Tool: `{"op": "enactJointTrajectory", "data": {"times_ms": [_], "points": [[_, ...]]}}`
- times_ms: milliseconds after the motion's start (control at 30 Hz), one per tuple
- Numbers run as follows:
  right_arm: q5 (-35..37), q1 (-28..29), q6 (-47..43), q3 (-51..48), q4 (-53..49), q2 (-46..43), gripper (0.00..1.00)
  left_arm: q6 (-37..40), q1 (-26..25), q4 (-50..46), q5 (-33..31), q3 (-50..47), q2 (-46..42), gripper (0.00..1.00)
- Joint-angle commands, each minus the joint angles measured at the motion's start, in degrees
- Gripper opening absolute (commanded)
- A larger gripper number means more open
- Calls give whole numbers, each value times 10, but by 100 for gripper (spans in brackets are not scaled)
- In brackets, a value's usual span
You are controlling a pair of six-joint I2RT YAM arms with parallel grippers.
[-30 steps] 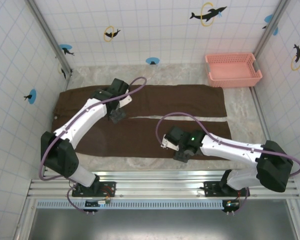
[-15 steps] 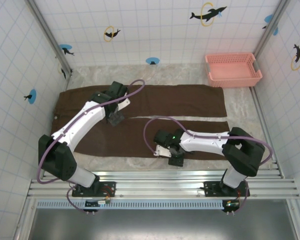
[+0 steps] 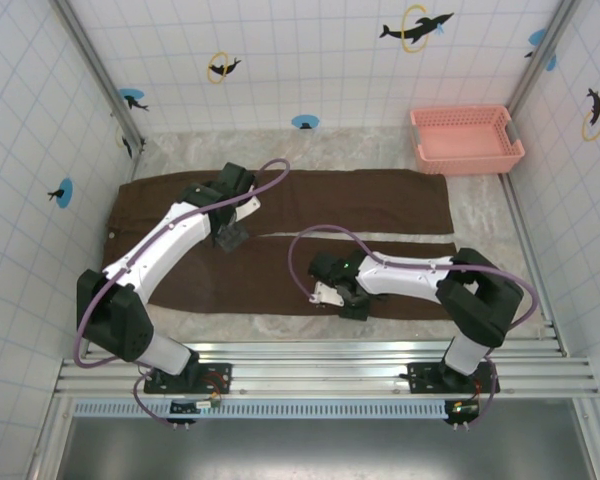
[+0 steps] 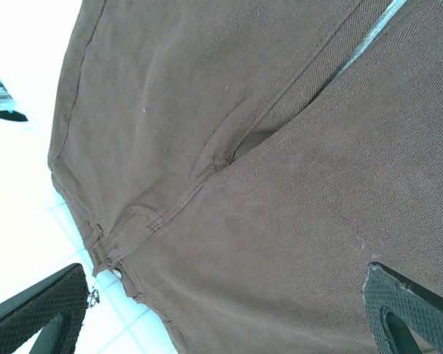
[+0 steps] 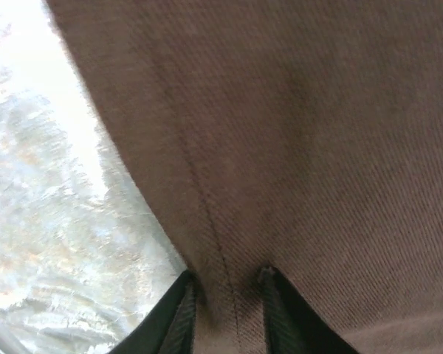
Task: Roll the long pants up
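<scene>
My right pincer (image 5: 226, 284) pinches the near hem of the long pants (image 3: 380, 200), lying left-to-right; left pincer (image 4: 221, 310) hovers spread.

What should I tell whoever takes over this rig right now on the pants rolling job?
Left end effector: open, over the crotch of the long pants, holding nothing.
Right end effector: closed on the near edge of the near leg.
Pants: flat on the table, waist to the left, legs to the right.
Done: an edge pinched.
Left: all the rolling.
</scene>
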Motion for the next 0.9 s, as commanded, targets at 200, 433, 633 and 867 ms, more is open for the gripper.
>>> {"op": "enactJointTrajectory", "data": {"times_ms": [200,433,633,867], "points": [[32,-31,-25,30,-5,-18,15,4,8,11,-6,-31,-35,97],[35,-84,-34,155,-61,-40,16,-22,8,-5,0,-41,-40,97],[1,-144,-20,253,-65,17,16,-33,7,-12,-7,-83,-91,97],[-83,-183,-37,309,-96,79,16,-40,-23,-42,-82,-126,-132,97]]}}
